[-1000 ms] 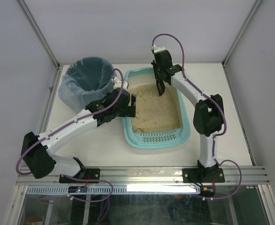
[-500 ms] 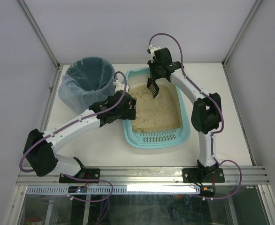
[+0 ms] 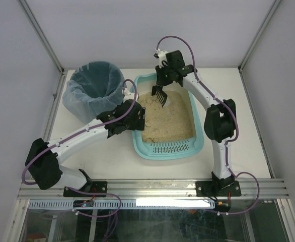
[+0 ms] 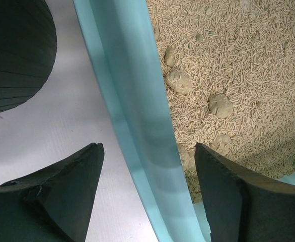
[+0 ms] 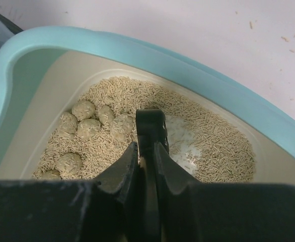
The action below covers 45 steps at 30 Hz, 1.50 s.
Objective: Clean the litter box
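Note:
The light teal litter box (image 3: 200, 143) sits mid-table, slotted grate (image 3: 170, 148) at its near end, beige litter (image 3: 170, 123) inside. My right gripper (image 3: 165, 75) is shut on a black scoop (image 3: 159, 96), whose tines hang over the far left part of the litter. In the right wrist view the scoop handle (image 5: 150, 126) sits between the jaws of the right gripper (image 5: 146, 151), beside several clumps (image 5: 87, 126). My left gripper (image 3: 140, 117) is open, straddling the box's left rim (image 4: 137, 101) without touching it; the left gripper (image 4: 148, 148) has one finger outside and one over the litter.
A round dark bin (image 3: 94, 88) with a bluish bag liner stands left of the box; its side shows in the left wrist view (image 4: 16, 50). More clumps (image 4: 180, 81) lie near the left rim. A bare white patch (image 5: 182, 143) shows in the litter.
My right gripper has carried the scoop slightly left, within the box's far part, towards its far left corner. My left gripper has shifted slightly forward along the left rim.

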Available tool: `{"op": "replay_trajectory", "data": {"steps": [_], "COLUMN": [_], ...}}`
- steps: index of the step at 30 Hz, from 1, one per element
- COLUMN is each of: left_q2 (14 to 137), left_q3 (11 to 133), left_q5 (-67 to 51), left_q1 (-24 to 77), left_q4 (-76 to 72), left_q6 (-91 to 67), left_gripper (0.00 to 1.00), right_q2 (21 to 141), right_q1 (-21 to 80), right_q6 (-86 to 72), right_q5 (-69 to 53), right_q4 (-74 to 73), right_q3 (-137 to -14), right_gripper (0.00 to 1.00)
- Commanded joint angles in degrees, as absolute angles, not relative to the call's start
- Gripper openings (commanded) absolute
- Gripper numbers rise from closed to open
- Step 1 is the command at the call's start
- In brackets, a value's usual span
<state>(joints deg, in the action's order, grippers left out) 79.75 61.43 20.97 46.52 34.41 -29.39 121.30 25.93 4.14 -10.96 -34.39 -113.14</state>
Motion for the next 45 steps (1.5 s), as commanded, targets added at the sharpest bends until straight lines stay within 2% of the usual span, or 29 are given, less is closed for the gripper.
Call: {"op": "replay_trajectory", "data": {"steps": [1, 8, 19, 35, 45], "left_q2": [79.7, 80.1, 79.6, 80.4, 81.5], "left_q3": [61.4, 61.2, 60.5, 60.2, 59.6], "left_q5": [21.6, 21.7, 22.0, 21.8, 20.9], "left_q1": [46.8, 46.9, 46.9, 46.8, 46.9], "left_q4": [31.4, 31.0, 31.0, 30.5, 29.3], "left_q6": [-28.9, -28.7, -28.9, -28.7, -28.0], "left_gripper": [0.74, 0.73, 0.73, 0.72, 0.60], "right_q2": [122.3, 120.8, 122.2, 109.1, 105.9], "right_q1": [26.9, 26.7, 25.8, 25.9, 29.0], "right_q6": [3.2, 2.2, 1.5, -4.2, -14.2], "right_q5": [-19.2, -17.5, -18.6, -24.7, -29.2], "right_q4": [-38.7, -41.6, -48.8, -36.5, -25.9], "right_q3": [-111.4, -109.2, -112.4, -86.7, -74.2], "right_gripper": [0.00, 0.00, 0.00, 0.00, 0.00]}}
